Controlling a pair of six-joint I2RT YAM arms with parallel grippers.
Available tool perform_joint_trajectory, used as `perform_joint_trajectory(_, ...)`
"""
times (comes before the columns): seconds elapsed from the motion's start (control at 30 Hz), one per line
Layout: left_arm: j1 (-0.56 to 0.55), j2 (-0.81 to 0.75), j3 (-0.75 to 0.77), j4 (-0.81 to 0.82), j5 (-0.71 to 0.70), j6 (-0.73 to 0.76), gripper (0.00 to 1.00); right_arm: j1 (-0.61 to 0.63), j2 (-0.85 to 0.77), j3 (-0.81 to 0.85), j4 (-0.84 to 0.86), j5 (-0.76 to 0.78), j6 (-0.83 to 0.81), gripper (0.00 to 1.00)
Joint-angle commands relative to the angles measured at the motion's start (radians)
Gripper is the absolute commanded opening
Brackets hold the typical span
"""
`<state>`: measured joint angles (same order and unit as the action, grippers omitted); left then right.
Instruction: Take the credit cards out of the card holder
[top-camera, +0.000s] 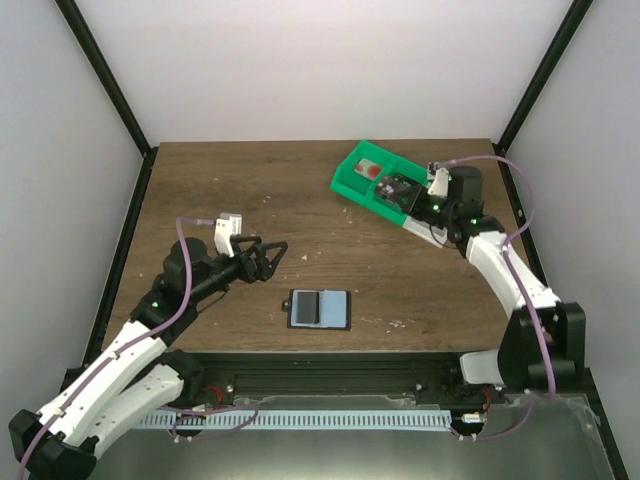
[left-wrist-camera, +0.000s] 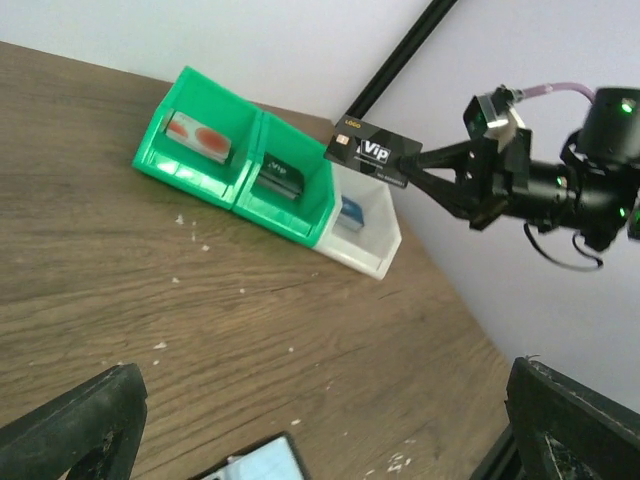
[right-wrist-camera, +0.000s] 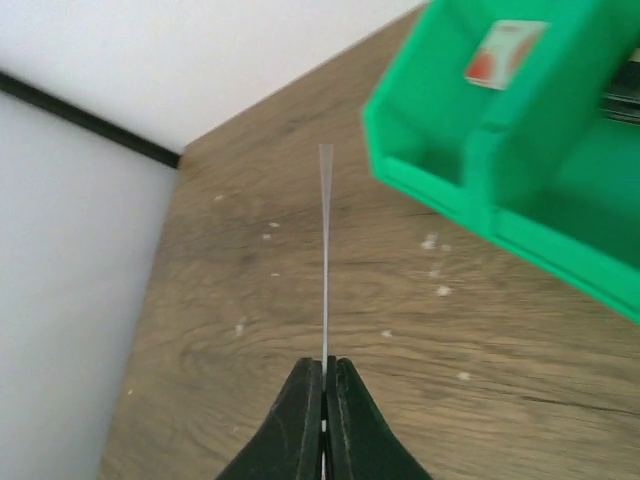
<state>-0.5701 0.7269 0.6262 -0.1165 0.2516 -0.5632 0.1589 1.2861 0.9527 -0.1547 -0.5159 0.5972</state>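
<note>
The card holder (top-camera: 318, 309) lies open on the table near the front edge, its two pale blue-grey panels facing up; one corner of it (left-wrist-camera: 255, 462) shows in the left wrist view. My left gripper (top-camera: 278, 258) hovers to its upper left, open and holding nothing, with its fingers (left-wrist-camera: 75, 428) wide apart. My right gripper (top-camera: 412, 192) is shut on a black credit card (left-wrist-camera: 372, 152) marked VIP, held above the bins. In the right wrist view that card (right-wrist-camera: 325, 250) is edge-on between the shut jaws (right-wrist-camera: 325, 368).
A row of bins stands at the back right: two green (left-wrist-camera: 195, 140) (left-wrist-camera: 285, 185) and a white one (left-wrist-camera: 362, 228). A red-and-white card (right-wrist-camera: 503, 52) lies in the end green bin (right-wrist-camera: 440, 120). Small white specks dot the wooden table (top-camera: 220, 190). Black frame posts stand at the corners.
</note>
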Motion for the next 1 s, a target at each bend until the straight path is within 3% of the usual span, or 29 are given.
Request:
perform_joint_trajectory(0.0, 0.001, -0.025, 0.037, -0.110, -0.012, 0.122, 1.00, -0.104, 0.128, 0.108, -0.075, -0.079, -0.044, 0.00)
perform_joint_trajectory(0.2, 0.001, -0.023, 0.081, -0.236, -0.020, 0.212, 1.00, -0.170, 0.324, 0.287, -0.157, -0.067, -0.069, 0.01)
perform_joint_trajectory(0.43, 0.002, -0.070, 0.050, -0.230, -0.026, 0.228, 1.00, -0.180, 0.549, 0.508, -0.251, -0.017, -0.090, 0.01)
perform_joint_trajectory(0.97, 0.001, -0.126, 0.042, -0.242, -0.054, 0.244, 1.00, -0.198, 0.739, 0.696, -0.343, 0.071, -0.088, 0.01)
